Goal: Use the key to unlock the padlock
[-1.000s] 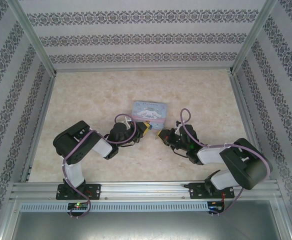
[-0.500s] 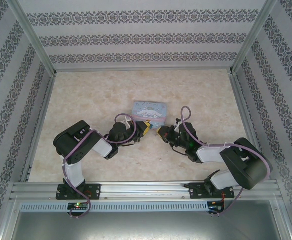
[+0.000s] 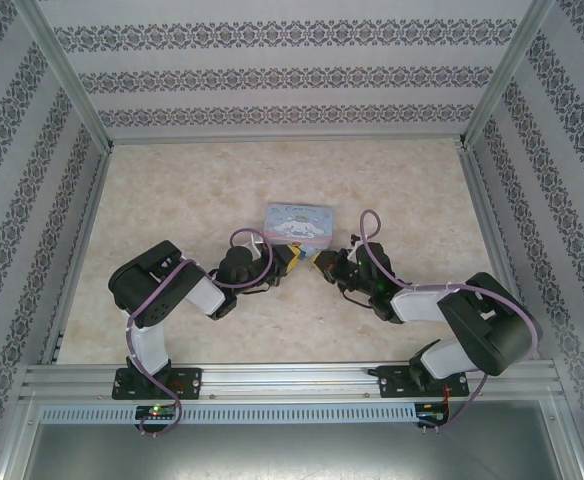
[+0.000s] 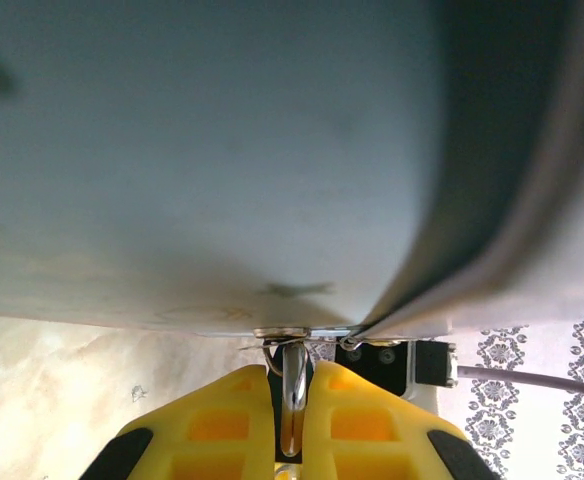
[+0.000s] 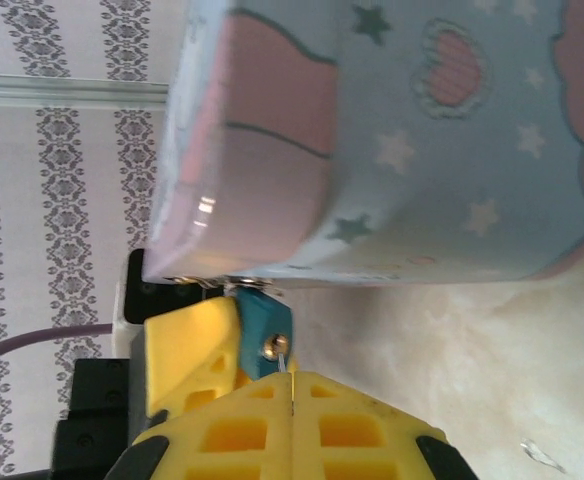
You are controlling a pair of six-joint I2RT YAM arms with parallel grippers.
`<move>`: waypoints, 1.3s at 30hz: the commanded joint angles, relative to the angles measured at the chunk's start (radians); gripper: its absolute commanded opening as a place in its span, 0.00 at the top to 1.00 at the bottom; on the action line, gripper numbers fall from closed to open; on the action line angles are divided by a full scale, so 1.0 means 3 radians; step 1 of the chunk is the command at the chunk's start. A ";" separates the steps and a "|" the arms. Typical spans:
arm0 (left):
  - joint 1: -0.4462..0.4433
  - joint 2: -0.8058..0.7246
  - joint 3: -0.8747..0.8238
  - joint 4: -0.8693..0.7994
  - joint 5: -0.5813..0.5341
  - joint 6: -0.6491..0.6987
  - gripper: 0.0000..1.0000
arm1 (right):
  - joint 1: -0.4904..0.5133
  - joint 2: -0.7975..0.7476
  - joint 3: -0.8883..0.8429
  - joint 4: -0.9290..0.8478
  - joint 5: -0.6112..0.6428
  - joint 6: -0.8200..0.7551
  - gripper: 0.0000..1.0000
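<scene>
The pastel-blue, cartoon-printed rectangular tin box (image 3: pixel 299 218) sits mid-table on the pale marbled tabletop (image 3: pixel 172 200), and both arms meet at its near edge. The small bluish-teal metal padlock (image 5: pixel 264 322) hangs at the tin's lower rim, just under the clasp, with its keyhole end turned toward the right arm.

The left gripper (image 3: pixel 290 257) has its yellow fingers (image 4: pixel 242 420) pressed together on a thin silvery metal piece (image 4: pixel 293 390) directly below the tin's clasp. This looks like the padlock's shackle seen edge-on, so I judge that the left arm is steadying the padlock. In the right wrist view, one of its yellow fingers (image 5: pixel 187 350) lies against the teal body.

The right gripper (image 3: pixel 321 264) has its two yellow pads fully together, their tips just beside the padlock's keyhole end. The thin dark grey metal key (image 5: pixel 284 348) shows only as a small glint between the finger seam and the keyhole. It seems to be pinched in the right gripper with its tip at or just inside the hole, though the view is too tight to be sure.

So the grasping and lining-up appear done: padlock braced, key brought to the keyhole. What remains is seating the key fully, turning it, and springing the shackle. Nothing shows the shackle released, and the padlock is fastened to the tin.
</scene>
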 commanded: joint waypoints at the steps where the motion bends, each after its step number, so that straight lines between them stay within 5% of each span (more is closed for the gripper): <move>1: 0.0040 0.0030 -0.0023 0.0313 0.0030 -0.0006 1.00 | 0.0017 0.0031 0.0124 0.0100 0.0032 0.0035 1.00; 27: 0.0018 0.0047 0.0030 0.0566 0.0022 -0.0287 1.00 | 0.0022 0.0178 0.0193 0.0202 -0.0013 0.0061 1.00; 39: 0.0013 -0.0072 0.0070 0.0572 0.0123 -0.0257 1.00 | -0.0252 0.0327 0.0268 0.0330 -0.0390 0.0032 1.00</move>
